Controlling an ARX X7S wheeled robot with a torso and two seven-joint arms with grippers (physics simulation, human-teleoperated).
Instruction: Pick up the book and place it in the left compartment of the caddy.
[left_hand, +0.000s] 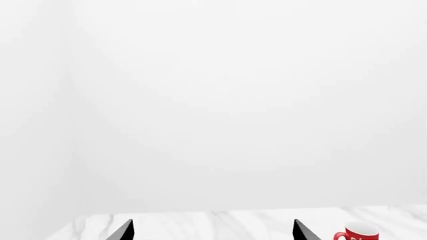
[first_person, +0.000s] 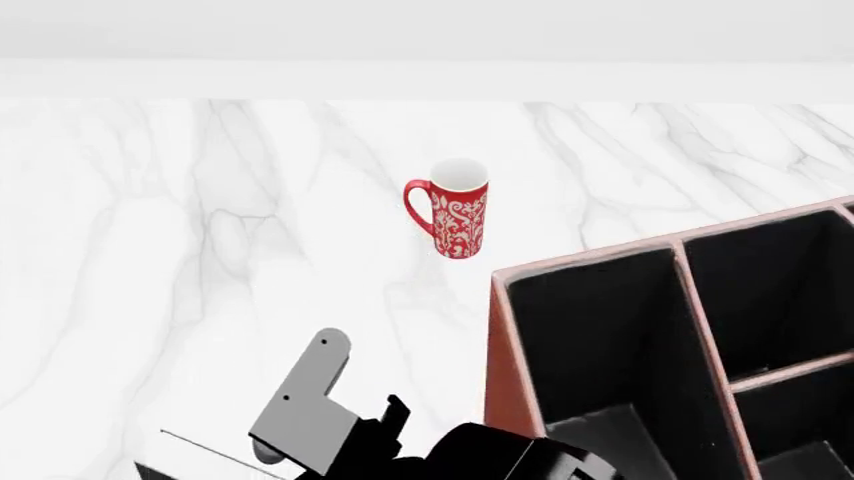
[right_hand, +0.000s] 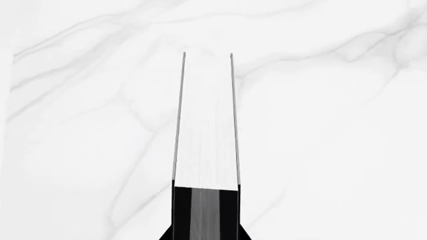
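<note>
White marble table (first_person: 160, 250) fills the head view. Left gripper (left_hand: 212, 232) has its tips spread apart over the table edge. Mid-table stands a red mug (first_person: 454, 212) with white floral pattern, no legible writing. Right gripper (right_hand: 206, 220) pinches the book (right_hand: 206, 125) above the marble. Caddy (first_person: 505, 350) sits rightmost, its left compartment (first_person: 601, 340) black-lined.

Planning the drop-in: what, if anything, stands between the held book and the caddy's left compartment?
Nothing visible. The book is in the right gripper; the left compartment looks open on top, and the mug stands apart beyond the caddy.
</note>
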